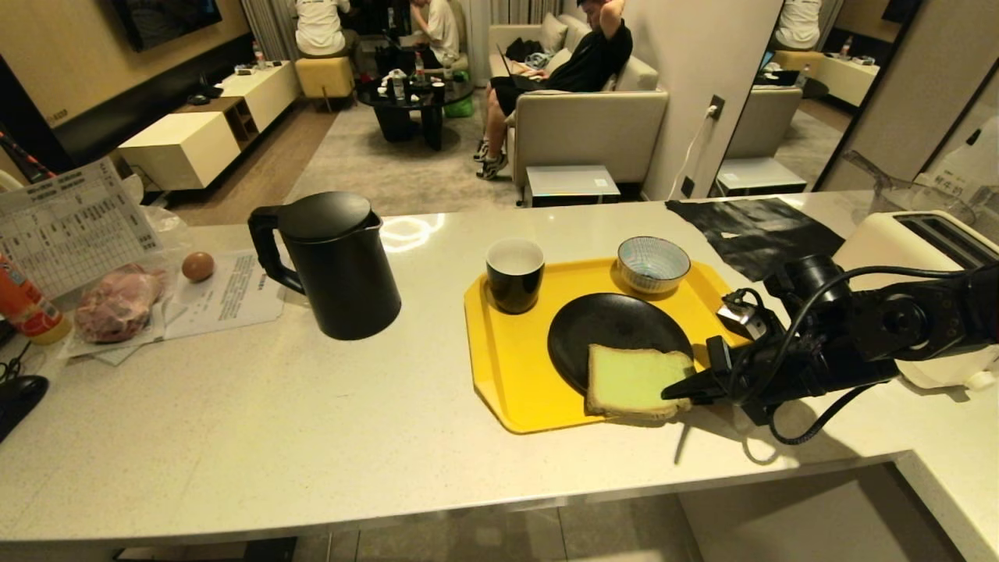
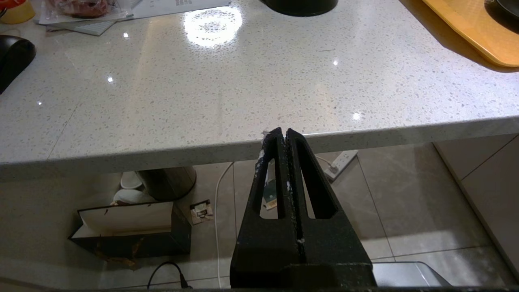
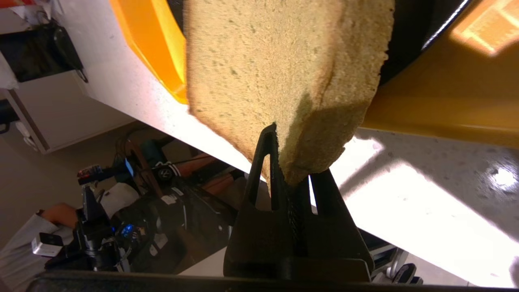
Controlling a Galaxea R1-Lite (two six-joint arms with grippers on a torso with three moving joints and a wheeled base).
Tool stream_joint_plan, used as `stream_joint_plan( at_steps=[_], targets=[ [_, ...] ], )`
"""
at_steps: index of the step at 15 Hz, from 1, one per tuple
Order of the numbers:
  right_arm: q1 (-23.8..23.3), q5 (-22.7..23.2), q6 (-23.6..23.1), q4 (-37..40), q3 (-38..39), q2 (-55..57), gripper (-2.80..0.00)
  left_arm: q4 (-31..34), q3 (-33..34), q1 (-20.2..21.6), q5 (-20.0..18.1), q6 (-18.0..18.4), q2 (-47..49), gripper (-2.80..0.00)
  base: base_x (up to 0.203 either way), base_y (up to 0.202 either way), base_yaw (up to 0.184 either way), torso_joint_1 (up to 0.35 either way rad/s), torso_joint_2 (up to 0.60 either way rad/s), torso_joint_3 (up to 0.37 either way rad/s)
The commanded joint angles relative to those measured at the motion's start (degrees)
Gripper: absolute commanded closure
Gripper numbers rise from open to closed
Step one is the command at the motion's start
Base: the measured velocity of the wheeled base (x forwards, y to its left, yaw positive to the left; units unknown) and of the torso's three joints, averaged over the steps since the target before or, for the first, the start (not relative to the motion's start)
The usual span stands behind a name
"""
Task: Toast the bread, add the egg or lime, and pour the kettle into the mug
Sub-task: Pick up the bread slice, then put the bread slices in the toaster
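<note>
The pale green bread (image 1: 632, 380) lies half on a black plate (image 1: 609, 324) and overhangs the front rim of the yellow tray (image 1: 507, 367). My right gripper (image 1: 679, 394) comes in from the right, shut on the slice's near right corner. The right wrist view shows the bread (image 3: 275, 69) pinched between the fingers of the right gripper (image 3: 290, 162). The black mug (image 1: 514, 275) stands at the tray's back left. The kettle (image 1: 335, 269) is left of the tray, and the egg (image 1: 197, 266) rests on papers at far left. No lime is in view. My left gripper (image 2: 282, 132) is shut and empty, parked just outside the counter's front edge.
A white toaster (image 1: 921, 242) stands at the right behind my right arm. A striped bowl (image 1: 653, 263) sits at the tray's back. A meat packet (image 1: 117, 300), an orange bottle (image 1: 27, 308) and papers crowd the far left. People sit in the room beyond.
</note>
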Motion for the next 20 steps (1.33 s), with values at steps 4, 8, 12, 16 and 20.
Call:
stream_joint_plan(
  at_steps=[4, 8, 12, 16, 20],
  targets=[
    [-1.6, 1.1, 0.2, 0.1, 0.1, -5.8, 0.0, 0.0, 0.0, 0.0, 0.0, 0.0, 0.0, 0.0, 0.0, 0.0, 0.0, 0.0, 0.0, 0.0],
    [-3.2, 1.8, 2.6, 0.1, -0.4, -12.6, 0.0, 0.0, 0.0, 0.0, 0.0, 0.0, 0.0, 0.0, 0.0, 0.0, 0.0, 0.0, 0.0, 0.0],
    [-6.4, 1.3, 2.4, 5.8, -6.8, -19.5, 0.0, 0.0, 0.0, 0.0, 0.0, 0.0, 0.0, 0.0, 0.0, 0.0, 0.0, 0.0, 0.0, 0.0],
    [-10.3, -3.5, -5.3, 17.6, -22.1, -21.2, 0.0, 0.0, 0.0, 0.0, 0.0, 0.0, 0.0, 0.0, 0.0, 0.0, 0.0, 0.0, 0.0, 0.0],
    [-10.9, -16.7, -11.6, 21.7, -34.9, -19.7, 0.0, 0.0, 0.0, 0.0, 0.0, 0.0, 0.0, 0.0, 0.0, 0.0, 0.0, 0.0, 0.0, 0.0]
  ],
)
